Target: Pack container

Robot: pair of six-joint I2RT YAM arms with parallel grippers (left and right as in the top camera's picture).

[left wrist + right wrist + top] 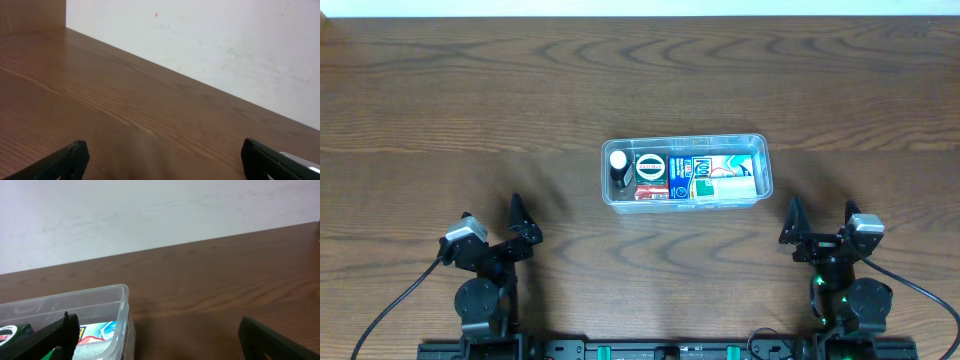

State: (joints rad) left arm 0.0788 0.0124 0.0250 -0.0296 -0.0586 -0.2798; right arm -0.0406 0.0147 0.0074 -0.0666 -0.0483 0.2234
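Container (pixel 685 141) on desk (pixel 470 90), packets (pixel 715 176) inside (labels unreadable) — left tool (pixel 492 215), right tool (pixel 821 218) both spread wide, empty.

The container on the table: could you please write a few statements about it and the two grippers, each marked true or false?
1. The container holds several packets. True.
2. The left gripper is shut on a packet. False: it is open and empty, apart from the container.
3. The container lies nearer the right gripper than the left gripper. True.
4. The right wrist view shows nothing of the container. False: one corner of it shows at the lower left of that view.
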